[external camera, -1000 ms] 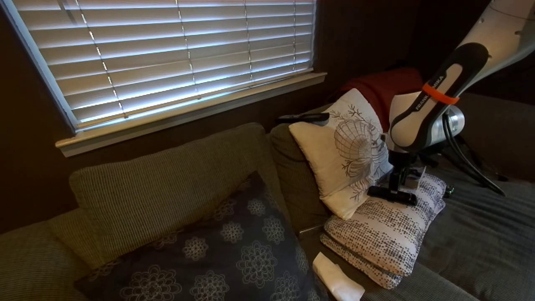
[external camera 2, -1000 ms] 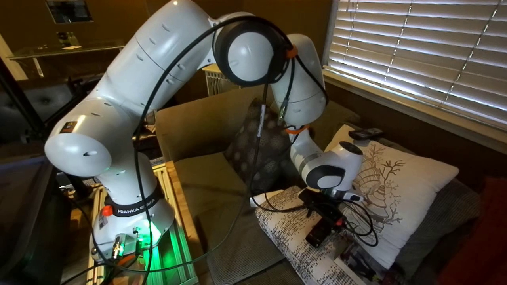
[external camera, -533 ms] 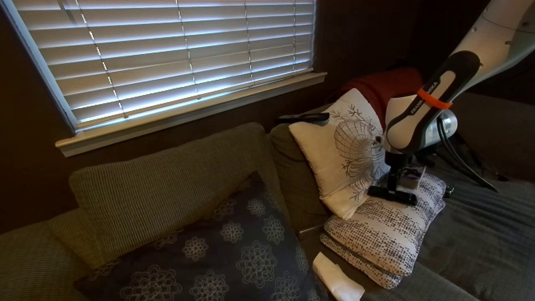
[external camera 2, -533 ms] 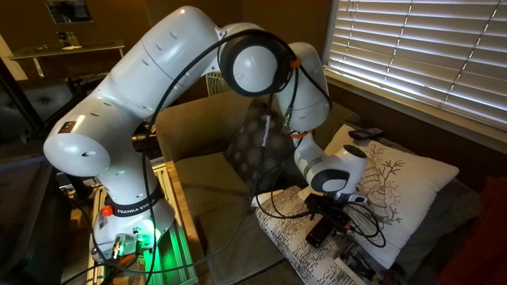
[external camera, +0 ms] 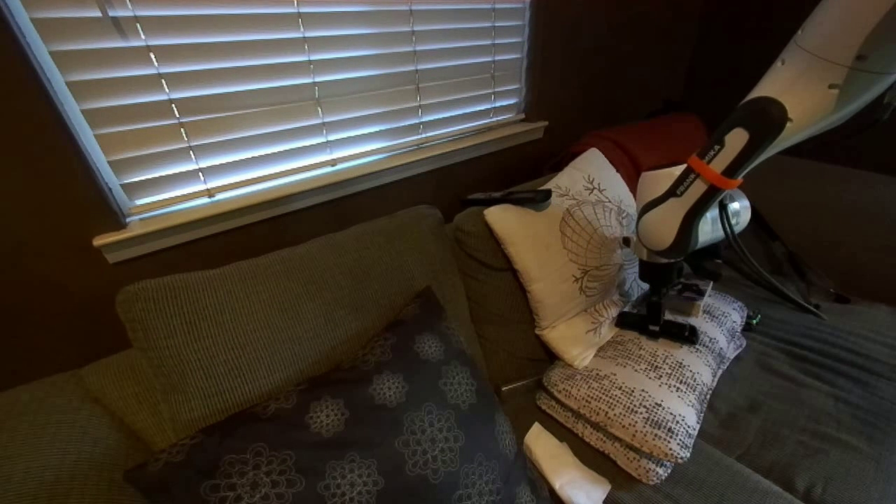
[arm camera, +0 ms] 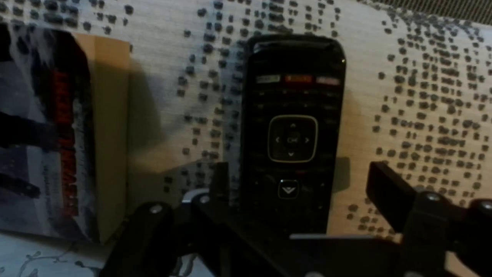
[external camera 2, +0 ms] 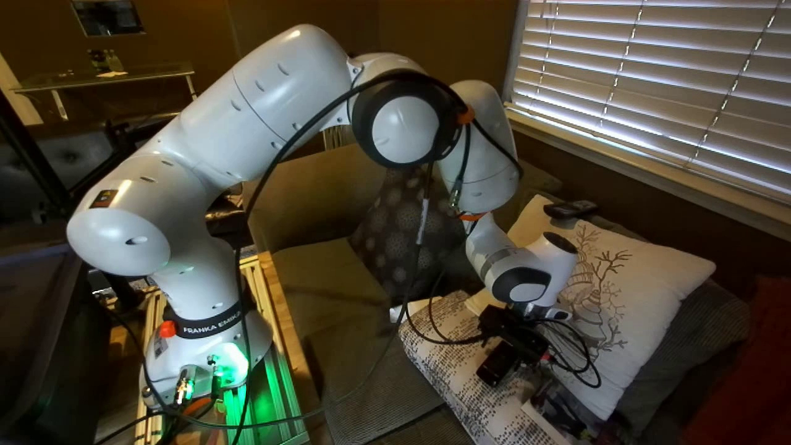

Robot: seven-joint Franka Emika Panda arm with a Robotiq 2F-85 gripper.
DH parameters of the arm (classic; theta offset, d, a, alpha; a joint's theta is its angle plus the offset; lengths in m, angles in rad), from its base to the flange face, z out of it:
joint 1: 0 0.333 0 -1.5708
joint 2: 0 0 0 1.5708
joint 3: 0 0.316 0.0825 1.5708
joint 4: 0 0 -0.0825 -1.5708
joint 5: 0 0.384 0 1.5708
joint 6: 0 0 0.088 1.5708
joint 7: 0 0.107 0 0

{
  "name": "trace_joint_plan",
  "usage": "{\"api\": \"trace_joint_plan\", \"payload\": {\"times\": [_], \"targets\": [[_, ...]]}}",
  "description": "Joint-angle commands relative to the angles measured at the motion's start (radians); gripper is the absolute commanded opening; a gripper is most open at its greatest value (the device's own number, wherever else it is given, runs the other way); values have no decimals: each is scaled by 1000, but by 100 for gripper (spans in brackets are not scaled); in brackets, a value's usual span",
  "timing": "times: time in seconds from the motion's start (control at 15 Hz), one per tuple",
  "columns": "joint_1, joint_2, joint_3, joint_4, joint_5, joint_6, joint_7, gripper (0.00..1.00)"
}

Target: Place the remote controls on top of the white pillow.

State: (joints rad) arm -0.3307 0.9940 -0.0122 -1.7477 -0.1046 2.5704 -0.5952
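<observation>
Wrist view: the glossy black remote (arm camera: 292,138) lies buttons-up on the dotted textile (arm camera: 426,96), long axis nearly 12–6 o'clock, coloured keys (arm camera: 298,79) toward 12; the gripper (arm camera: 298,179) straddles it, jaws wide apart, textile visible either side, nothing held. In an exterior view, a second remote (external camera: 514,198), aligned 9–3 o'clock, lies at the upper edge of the shell-printed white pillow (external camera: 570,259).

Remote control (arm camera: 294,134) lower end hidden by gripper (arm camera: 300,177), small button labels (arm camera: 284,93) illegible, book (arm camera: 63,132) cropped left, white pillow (external camera 2: 655,290) partly behind arm (external camera 2: 405,130)
</observation>
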Motion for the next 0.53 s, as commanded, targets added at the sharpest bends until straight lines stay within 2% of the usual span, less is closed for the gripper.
{"api": "trace_joint_plan", "payload": {"times": [0.0, 0.27, 0.47], "targets": [[-17, 36, 16, 62, -15, -44, -26, 60], [-7, 46, 8, 79, -17, -42, -17, 35], [-7, 43, 10, 82, -17, -58, -18, 35]]}}
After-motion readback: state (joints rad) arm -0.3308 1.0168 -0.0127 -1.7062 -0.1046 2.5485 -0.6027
